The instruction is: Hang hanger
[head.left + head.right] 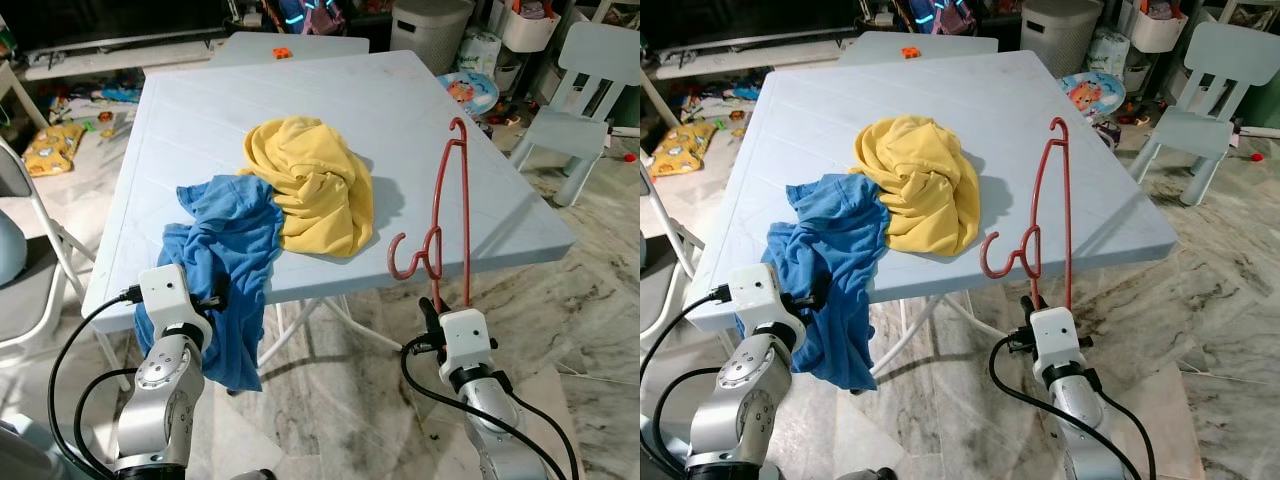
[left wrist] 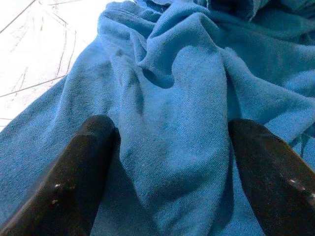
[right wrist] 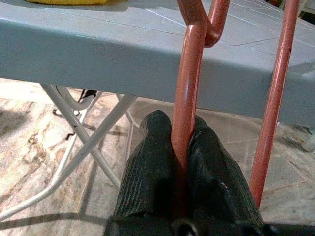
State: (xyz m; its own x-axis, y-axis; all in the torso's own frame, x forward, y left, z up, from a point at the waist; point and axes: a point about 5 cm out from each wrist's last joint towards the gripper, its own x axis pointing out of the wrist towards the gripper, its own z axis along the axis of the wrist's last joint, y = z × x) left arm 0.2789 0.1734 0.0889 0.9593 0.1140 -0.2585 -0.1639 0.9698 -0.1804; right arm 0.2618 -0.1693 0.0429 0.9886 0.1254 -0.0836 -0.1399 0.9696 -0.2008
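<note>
- Our right gripper [image 3: 181,147] is down low in front of us, arm bent up from the lower right, wrist pointing forward and up. Its two black fingers [image 3: 150,167] are squeezed tight together around one rod of the red hanger [image 1: 450,205], so we're holding that thing standing upright.
- Our left gripper [image 2: 167,162] is pushed forward on the other side, silver forearm rising from the lower left with a black cable looping off the wrist. Its fingers [image 2: 81,167] are spread wide apart, pressed into the blue shirt [image 1: 225,260], nothing pinched between them as far as we can see.
</note>
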